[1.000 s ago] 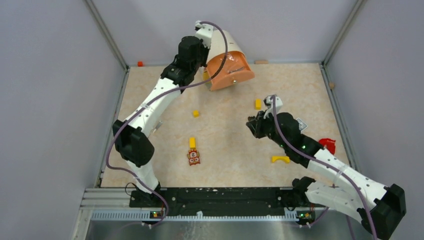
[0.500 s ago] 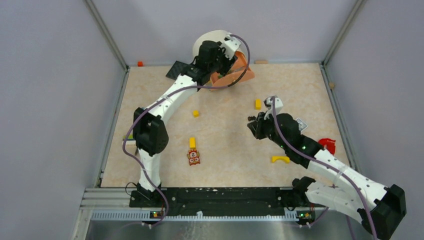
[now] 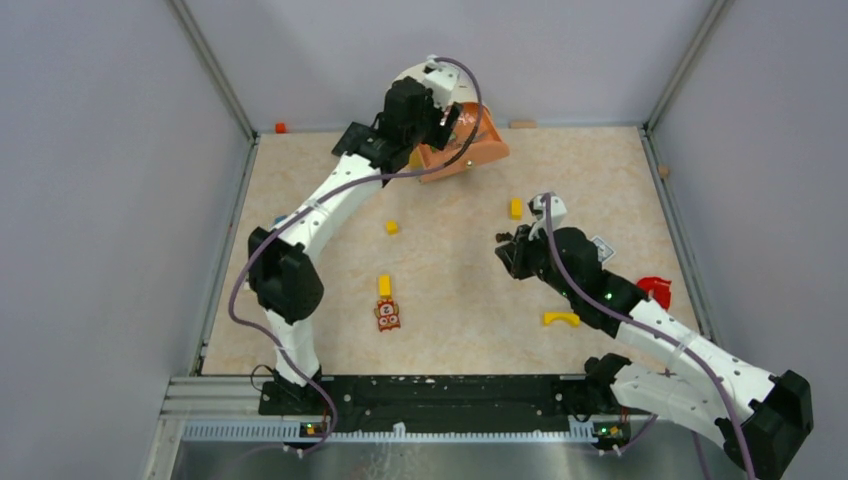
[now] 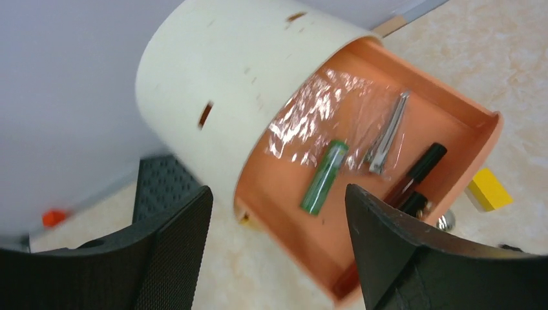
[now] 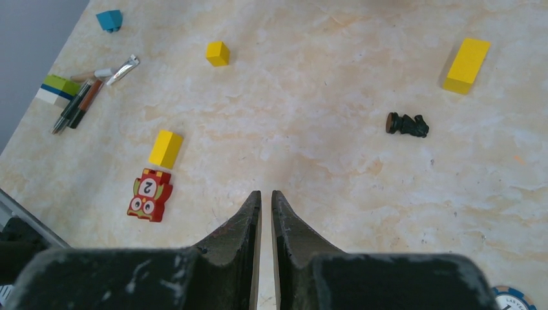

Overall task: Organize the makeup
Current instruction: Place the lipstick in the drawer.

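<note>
From above, the left claw (image 3: pixel 447 108) hangs at the orange case (image 3: pixel 472 150) by the far edge of the desk (image 3: pixel 450 290), and the right claw (image 3: pixel 505 250) is over the desk's middle. The left wrist view shows the left claw's fingers spread wide and gripping nothing, with a green tube (image 4: pixel 323 177), a silver clip (image 4: pixel 386 132) and a dark stick (image 4: pixel 417 173) lying inside the case beside its cream cover (image 4: pixel 213 84). The right wrist view shows the right claw pinched almost together on nothing, with thin pencils (image 5: pixel 77 106) lying on the desk off to the left, apart from a yellow block (image 5: pixel 166 148) and an owl tile (image 5: pixel 150 196).

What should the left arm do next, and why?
Probably back the left gripper away from the orange box and go for the pencils on the table. Its jaws are open and empty, a green tube, clip and dark pencil already lie in the box, and those pencils lie loose outside it.
</note>
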You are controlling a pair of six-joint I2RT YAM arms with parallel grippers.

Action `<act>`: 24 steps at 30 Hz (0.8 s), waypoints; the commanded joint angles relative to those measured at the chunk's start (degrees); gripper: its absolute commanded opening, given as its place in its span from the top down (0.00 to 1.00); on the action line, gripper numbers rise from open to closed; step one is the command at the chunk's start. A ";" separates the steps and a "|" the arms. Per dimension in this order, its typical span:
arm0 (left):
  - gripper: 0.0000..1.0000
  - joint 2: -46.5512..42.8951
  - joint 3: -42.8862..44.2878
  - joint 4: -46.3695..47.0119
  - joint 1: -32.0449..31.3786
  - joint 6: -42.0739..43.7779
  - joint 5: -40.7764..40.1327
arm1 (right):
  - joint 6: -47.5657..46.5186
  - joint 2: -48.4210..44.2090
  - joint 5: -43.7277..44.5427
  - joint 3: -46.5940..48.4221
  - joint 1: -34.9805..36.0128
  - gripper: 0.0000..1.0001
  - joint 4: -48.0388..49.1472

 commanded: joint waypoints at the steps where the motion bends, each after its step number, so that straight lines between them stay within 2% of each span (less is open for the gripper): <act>1: 0.19 -15.83 -9.96 -3.77 0.24 -18.02 -13.54 | -0.62 -1.43 0.65 -0.84 0.01 0.90 2.79; 5: 0.16 -29.13 -30.38 -5.45 0.31 -29.94 -16.04 | -1.27 -1.32 0.48 -1.50 -0.02 0.90 3.07; 8: 0.16 -33.32 -39.64 -10.75 1.50 -36.78 -17.38 | -2.56 -0.88 0.38 -1.22 -0.01 0.89 1.98; 11: 0.20 -34.94 -48.34 -11.43 7.80 -40.39 -8.25 | -3.63 0.16 -0.26 -0.27 -0.05 0.89 0.57; 14: 0.21 -36.00 -55.52 -9.94 15.51 -43.43 -2.95 | -4.08 1.21 -2.11 0.34 -0.07 0.88 0.18; 17: 0.22 -35.96 -59.55 -6.97 19.71 -43.52 -2.86 | -4.04 1.76 -3.96 0.10 -0.03 0.88 0.61; 20: 0.22 -33.14 -58.98 -7.51 20.88 -42.53 -7.31 | -4.19 2.66 -5.02 0.30 -0.06 0.88 0.61; 24: 0.24 -29.24 -58.51 -5.27 22.43 -41.45 -8.94 | -4.29 3.39 -5.67 0.67 -0.04 0.88 0.41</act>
